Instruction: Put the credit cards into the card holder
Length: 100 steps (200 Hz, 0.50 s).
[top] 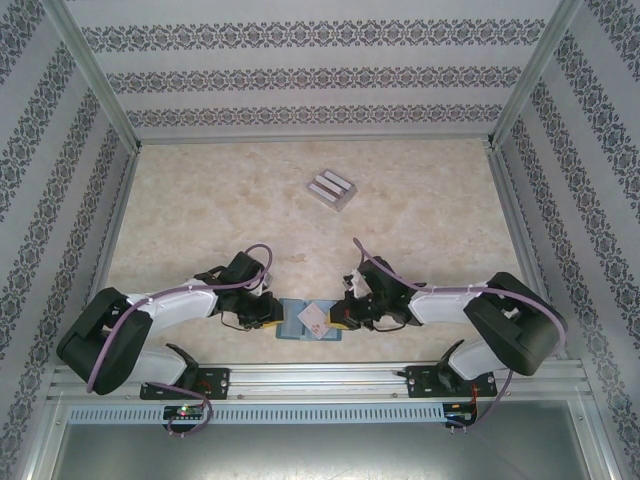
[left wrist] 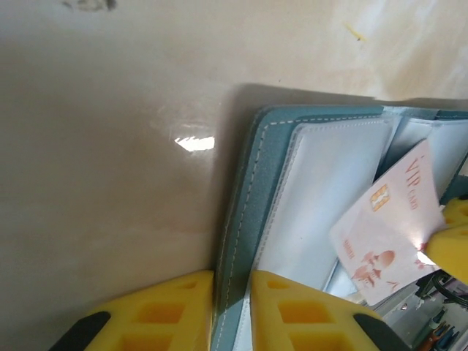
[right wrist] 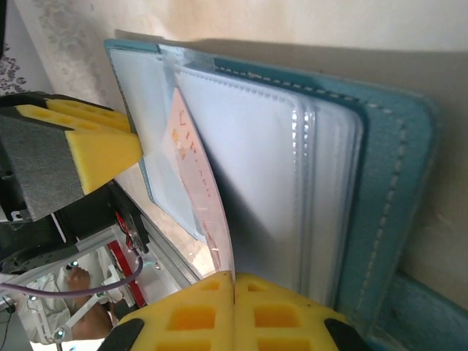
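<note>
Card insertion at the near edge of the desk (top: 200,200): left gripper (left wrist: 232,307) pinches the cover of the open card holder (left wrist: 248,190). The right gripper (right wrist: 234,292), pressed together on a tilted credit card (left wrist: 387,227), should square it with the pocket mouth, then slide slowly; spare credit cards (top: 331,189) lie far back.

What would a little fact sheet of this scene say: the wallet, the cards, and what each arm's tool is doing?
card holder: teal, lying open at the near edge of the table, clear pockets facing up
left tool: closed on the holder's teal cover edge
right tool: shut on the edge of the VIP card
VIP card: pale with reddish print, slanted across the clear pockets; whether an edge is inside a slot is unclear
grey cards: lying together farther out on the table, away from both tools
</note>
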{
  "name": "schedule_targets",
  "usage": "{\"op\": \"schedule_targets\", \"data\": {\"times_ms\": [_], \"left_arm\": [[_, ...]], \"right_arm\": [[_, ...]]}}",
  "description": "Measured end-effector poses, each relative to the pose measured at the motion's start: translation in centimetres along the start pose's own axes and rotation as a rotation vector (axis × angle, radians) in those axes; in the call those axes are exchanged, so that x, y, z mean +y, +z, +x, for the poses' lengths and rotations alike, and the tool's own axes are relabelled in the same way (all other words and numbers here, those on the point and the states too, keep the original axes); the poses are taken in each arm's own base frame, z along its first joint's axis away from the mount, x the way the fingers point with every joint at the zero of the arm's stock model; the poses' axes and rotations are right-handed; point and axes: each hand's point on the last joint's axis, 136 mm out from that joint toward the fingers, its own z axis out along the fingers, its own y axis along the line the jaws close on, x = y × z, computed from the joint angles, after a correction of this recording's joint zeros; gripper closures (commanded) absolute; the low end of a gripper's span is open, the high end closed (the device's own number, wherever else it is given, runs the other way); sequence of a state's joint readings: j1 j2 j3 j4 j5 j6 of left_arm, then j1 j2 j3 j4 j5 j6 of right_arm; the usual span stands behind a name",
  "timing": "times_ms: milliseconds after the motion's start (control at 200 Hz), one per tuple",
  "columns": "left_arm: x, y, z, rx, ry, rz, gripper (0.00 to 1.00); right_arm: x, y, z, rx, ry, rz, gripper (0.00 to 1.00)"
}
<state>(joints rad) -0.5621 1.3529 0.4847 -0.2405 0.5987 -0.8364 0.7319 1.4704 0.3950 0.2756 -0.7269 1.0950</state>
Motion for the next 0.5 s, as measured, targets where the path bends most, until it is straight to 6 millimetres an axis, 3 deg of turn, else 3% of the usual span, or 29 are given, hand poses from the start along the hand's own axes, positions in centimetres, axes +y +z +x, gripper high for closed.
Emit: {"op": "schedule_targets", "data": {"times_ms": [500], "left_arm": [[0.1, 0.2, 0.0, 0.011, -0.031, -0.003, 0.89]], "right_arm": [[0.6, 0.5, -1.1, -0.137, 0.028, 0.039, 1.00]]}}
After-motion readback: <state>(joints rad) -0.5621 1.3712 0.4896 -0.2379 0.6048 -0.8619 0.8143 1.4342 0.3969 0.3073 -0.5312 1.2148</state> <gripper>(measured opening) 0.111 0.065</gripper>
